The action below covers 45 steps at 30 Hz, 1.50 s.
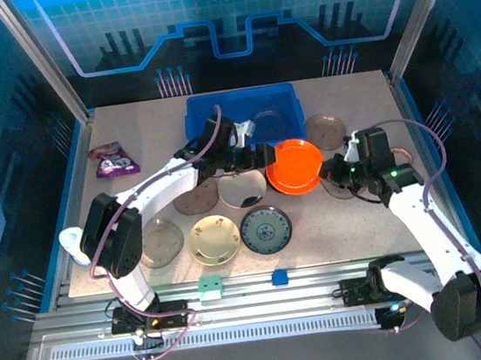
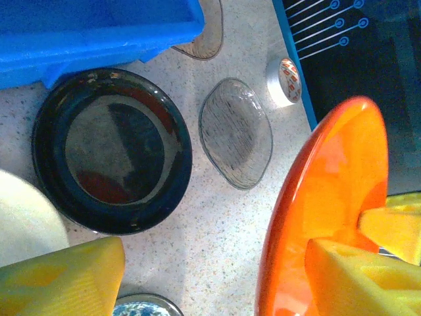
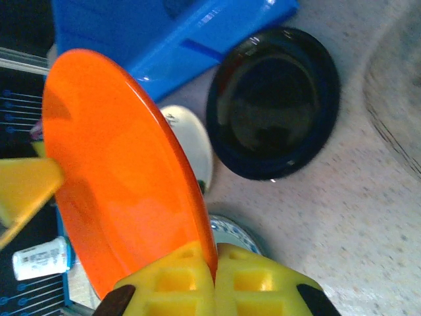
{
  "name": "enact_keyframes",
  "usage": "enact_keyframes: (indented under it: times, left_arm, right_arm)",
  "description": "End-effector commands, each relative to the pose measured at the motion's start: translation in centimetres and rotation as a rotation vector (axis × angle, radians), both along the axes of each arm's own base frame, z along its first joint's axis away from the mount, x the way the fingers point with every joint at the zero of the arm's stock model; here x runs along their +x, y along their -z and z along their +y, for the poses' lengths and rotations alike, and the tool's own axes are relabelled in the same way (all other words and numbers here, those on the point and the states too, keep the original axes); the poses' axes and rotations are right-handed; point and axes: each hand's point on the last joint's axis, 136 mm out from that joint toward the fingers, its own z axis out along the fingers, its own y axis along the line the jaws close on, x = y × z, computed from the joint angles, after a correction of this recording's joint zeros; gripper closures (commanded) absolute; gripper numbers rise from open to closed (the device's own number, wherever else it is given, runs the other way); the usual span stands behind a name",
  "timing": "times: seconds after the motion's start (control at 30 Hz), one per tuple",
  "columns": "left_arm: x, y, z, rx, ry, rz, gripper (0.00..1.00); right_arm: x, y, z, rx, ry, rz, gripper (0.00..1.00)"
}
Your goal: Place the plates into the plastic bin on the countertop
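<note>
Glossy round orange-red plate (image 1: 298,166) tilted above the speckled tabletop (image 1: 325,227): right jaws pinch its rim, left jaws gape astride it.

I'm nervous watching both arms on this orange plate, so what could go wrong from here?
The right gripper pinches only the rim of the orange plate, which is tilted, so it may pivot or slip if the left gripper, jaws open around the opposite edge, closes off-centre. If it drops, it could strike the black plate lying on the countertop close by.
</note>
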Motion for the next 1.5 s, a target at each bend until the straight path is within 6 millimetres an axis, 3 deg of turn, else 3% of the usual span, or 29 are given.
enact_keyframes:
  times: [0.0, 0.03, 0.13, 0.17, 0.2, 0.33, 0.5, 0.6, 0.67, 0.7, 0.77, 0.8, 0.9, 0.93, 1.07, 1.23, 1.47]
  left_arm:
    - [-0.6, -1.7, -0.4, -0.075, 0.025, -0.002, 0.33]
    - [-0.6, -1.9, -0.5, -0.086, 0.027, -0.004, 0.41]
    - [-0.6, -2.3, -0.5, -0.124, 0.026, 0.014, 0.89]
    - [-0.6, -2.4, -0.3, -0.139, 0.021, 0.022, 1.0]
    - [-0.6, -2.5, -0.2, -0.156, 0.019, 0.026, 1.0]
    - [-0.7, -3.4, 0.7, -0.232, -0.006, 0.042, 1.0]
    - [-0.8, -4.3, 1.7, -0.285, -0.016, 0.056, 1.0]
    - [-0.8, -4.7, 2.1, -0.292, -0.025, 0.051, 1.0]
    - [-0.7, -4.7, 2.5, -0.292, -0.035, 0.05, 1.0]
    - [-0.7, -4.8, 2.6, -0.292, -0.036, 0.05, 1.0]
    - [-0.5, -4.7, 2.9, -0.284, -0.048, 0.053, 1.0]
    - [-0.5, -4.6, 3.3, -0.274, -0.06, 0.051, 0.97]
    - [0.0, -4.0, 5.4, -0.228, -0.136, 0.039, 0.05]
    - [0.2, -3.7, 6.3, -0.209, -0.167, 0.032, 0.01]
    - [0.9, -3.7, 10.6, -0.133, -0.293, -0.004, 0.01]
    - [0.3, -4.0, 14.5, -0.014, -0.387, -0.043, 0.01]
    - [-0.9, -4.1, 18.0, 0.038, -0.465, -0.048, 0.01]
  right_arm:
    - [2.1, -3.7, 1.9, 0.06, -0.064, -0.123, 1.0]
    - [2.5, -3.8, 2.1, 0.061, -0.073, -0.129, 1.0]
    - [3.5, -4.2, 3.0, 0.062, -0.099, -0.155, 1.0]
    - [3.8, -4.3, 3.2, 0.064, -0.103, -0.166, 1.0]
    - [4.2, -4.4, 3.4, 0.069, -0.107, -0.181, 1.0]
    - [5.5, -4.3, 3.6, 0.067, -0.105, -0.211, 0.79]
    - [7.1, -3.6, 4.3, 0.069, -0.114, -0.22, 0.68]
    - [8.0, -3.4, 5.0, 0.073, -0.125, -0.221, 0.73]
    - [8.6, -3.4, 5.4, 0.071, -0.125, -0.222, 0.95]
    - [8.9, -3.6, 5.6, 0.073, -0.13, -0.229, 1.0]
    - [9.6, -3.9, 5.9, 0.072, -0.126, -0.233, 1.0]
    - [10.1, -4.3, 6.0, 0.071, -0.123, -0.238, 1.0]
    - [12.2, -5.5, 6.4, 0.053, -0.116, -0.262, 1.0]
    - [13.0, -5.8, 6.6, 0.044, -0.118, -0.267, 1.0]
    - [17.2, -6.0, 7.9, -0.002, -0.121, -0.27, 1.0]
    - [22.2, -4.9, 10.4, -0.092, -0.13, -0.255, 1.0]
    - [27.7, -1.3, 14.2, -0.096, -0.127, -0.214, 1.0]
